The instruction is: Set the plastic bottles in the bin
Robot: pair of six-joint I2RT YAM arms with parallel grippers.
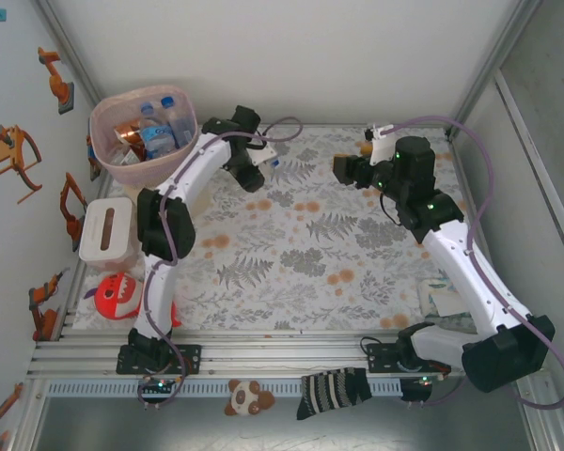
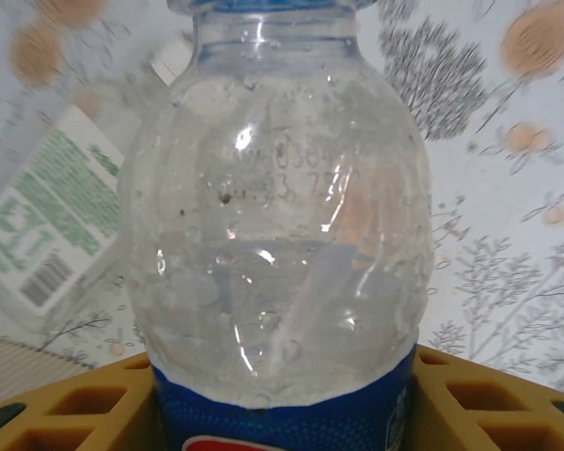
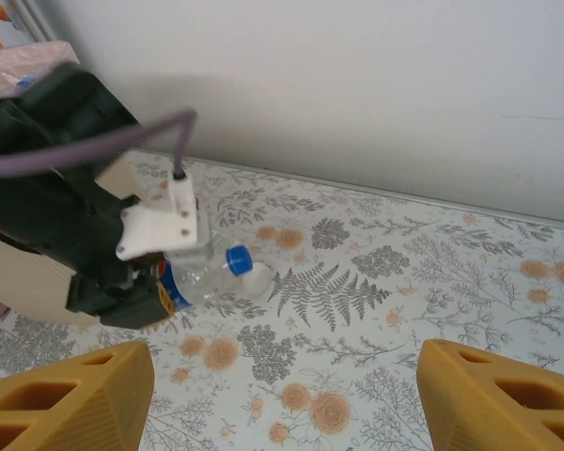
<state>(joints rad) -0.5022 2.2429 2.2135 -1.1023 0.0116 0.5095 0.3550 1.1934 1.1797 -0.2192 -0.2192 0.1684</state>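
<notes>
A clear plastic bottle (image 2: 273, 235) with a blue label and blue cap sits between the yellow fingers (image 2: 475, 399) of my left gripper (image 2: 282, 413), which is closing on its labelled part. In the right wrist view that bottle (image 3: 202, 272) sticks out of the left gripper just above the table, cap pointing right. A second bottle (image 2: 38, 235) with a green and white label lies on the table beside it. The beige bin (image 1: 101, 150) with its pink liner stands at the far left and holds several bottles (image 1: 155, 132). My right gripper (image 3: 287, 399) hangs open above the table with nothing between its fingers.
A white rectangular box (image 1: 108, 230) and a red toy shark (image 1: 117, 293) sit along the left edge below the bin. A folded cloth (image 1: 442, 301) lies by the right arm. A striped sock (image 1: 334, 390) and a panda toy (image 1: 247, 396) lie on the front rail.
</notes>
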